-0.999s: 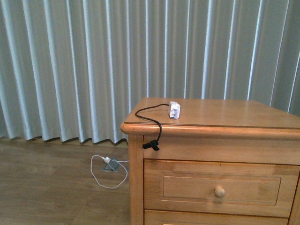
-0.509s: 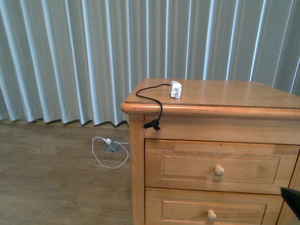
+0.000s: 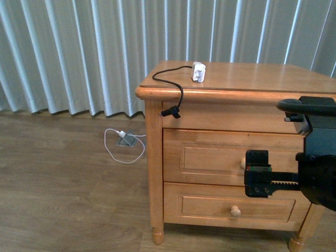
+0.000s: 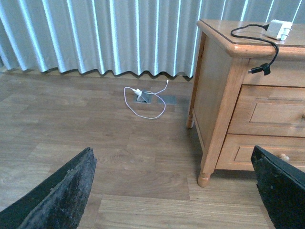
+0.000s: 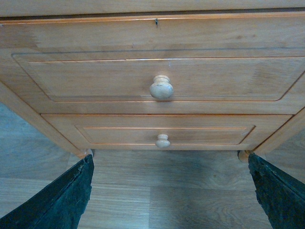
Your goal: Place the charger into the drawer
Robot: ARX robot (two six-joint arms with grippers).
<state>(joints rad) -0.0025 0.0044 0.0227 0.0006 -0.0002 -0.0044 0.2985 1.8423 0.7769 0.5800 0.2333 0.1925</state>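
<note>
Right arm (image 3: pixel 315 176) newly in view, outstretched level toward drawer (image 5: pixel 95 78) knob (image 5: pixel 161 88); right gripper (image 5: pixel 169 160) fingers wide apart

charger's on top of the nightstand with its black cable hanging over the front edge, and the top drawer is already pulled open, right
Not quite. The top drawer is shut, its front sitting closed in the frame, as the right wrist view shows. The rest holds: the charger lies on top of the nightstand, and its black cable hangs over the front edge.
</note>
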